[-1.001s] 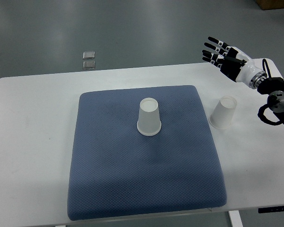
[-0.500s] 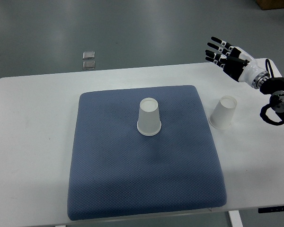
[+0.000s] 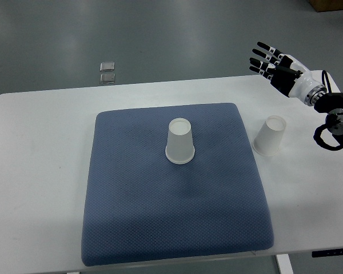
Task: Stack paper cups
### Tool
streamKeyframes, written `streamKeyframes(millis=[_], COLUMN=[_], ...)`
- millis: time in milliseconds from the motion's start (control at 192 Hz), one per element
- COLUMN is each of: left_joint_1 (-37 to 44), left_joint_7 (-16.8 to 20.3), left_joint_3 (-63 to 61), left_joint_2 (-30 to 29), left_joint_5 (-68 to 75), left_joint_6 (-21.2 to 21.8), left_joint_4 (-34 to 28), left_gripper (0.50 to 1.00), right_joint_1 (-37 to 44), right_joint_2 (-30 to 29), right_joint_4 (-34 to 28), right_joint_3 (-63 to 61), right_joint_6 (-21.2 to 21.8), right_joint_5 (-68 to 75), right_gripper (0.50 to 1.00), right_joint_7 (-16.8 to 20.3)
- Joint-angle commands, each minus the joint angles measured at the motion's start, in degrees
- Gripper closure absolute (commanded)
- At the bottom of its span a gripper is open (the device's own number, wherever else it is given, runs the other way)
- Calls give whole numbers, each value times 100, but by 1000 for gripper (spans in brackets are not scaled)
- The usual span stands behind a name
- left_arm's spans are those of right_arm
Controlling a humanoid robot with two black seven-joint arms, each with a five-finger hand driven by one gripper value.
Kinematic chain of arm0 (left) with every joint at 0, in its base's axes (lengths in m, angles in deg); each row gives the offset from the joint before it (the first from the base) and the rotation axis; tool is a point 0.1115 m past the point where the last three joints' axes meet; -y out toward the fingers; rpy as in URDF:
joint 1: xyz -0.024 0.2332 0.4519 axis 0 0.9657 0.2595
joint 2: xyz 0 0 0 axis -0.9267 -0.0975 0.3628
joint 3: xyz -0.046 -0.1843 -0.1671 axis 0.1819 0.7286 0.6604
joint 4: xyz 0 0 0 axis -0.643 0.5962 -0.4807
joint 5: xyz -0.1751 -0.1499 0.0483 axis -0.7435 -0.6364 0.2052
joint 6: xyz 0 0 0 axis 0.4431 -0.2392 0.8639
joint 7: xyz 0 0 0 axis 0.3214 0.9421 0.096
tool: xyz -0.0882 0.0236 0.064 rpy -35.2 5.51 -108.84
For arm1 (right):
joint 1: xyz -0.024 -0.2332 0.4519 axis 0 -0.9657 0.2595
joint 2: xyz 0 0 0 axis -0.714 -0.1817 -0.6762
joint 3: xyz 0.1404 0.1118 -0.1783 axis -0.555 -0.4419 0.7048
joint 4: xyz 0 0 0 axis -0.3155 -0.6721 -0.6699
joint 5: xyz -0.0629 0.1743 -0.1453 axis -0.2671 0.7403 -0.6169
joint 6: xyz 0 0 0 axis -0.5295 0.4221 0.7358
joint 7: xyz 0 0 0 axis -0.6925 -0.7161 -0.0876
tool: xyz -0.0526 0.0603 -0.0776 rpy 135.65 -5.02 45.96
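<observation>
I have one camera only, mounted high on the robot's side, looking steeply down across the white counter [image 3: 40,171] to the grey floor [image 3: 160,34] beyond, at middling distance.

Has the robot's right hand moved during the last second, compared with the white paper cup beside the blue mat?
Yes. The right hand has drifted slightly to the right, away from the white paper cup.

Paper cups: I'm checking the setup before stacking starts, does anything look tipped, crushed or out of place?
Nothing stands out. One paper cup stands upside down on the blue mat, the other cup upside down on the white table beside it. The right robot hand is open, away from both.
</observation>
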Motion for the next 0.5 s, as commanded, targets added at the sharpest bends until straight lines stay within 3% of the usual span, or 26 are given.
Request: streamKeyframes(millis=[0,146,292,495], left_joint_1=[0,0,0,0], left_joint_7=[0,0,0,0], left_joint_3=[0,0,0,0], left_joint_2=[0,0,0,0], left_joint_5=[0,0,0,0], left_joint_6=[0,0,0,0], left_joint_4=[0,0,0,0], left_gripper=[500,500,500,500], right_joint_1=[4,-13,4,92], right_joint_2=[44,211,466,782], right_joint_4=[-30,-74,-92,-391], right_joint_3=[-11,33,24,42], right_joint_6=[109,644,741,785], right_joint_5=[-25,-227,-1053,-3057], right_gripper=[579,579,581,581], right_joint_7=[8,8,-19,-537])
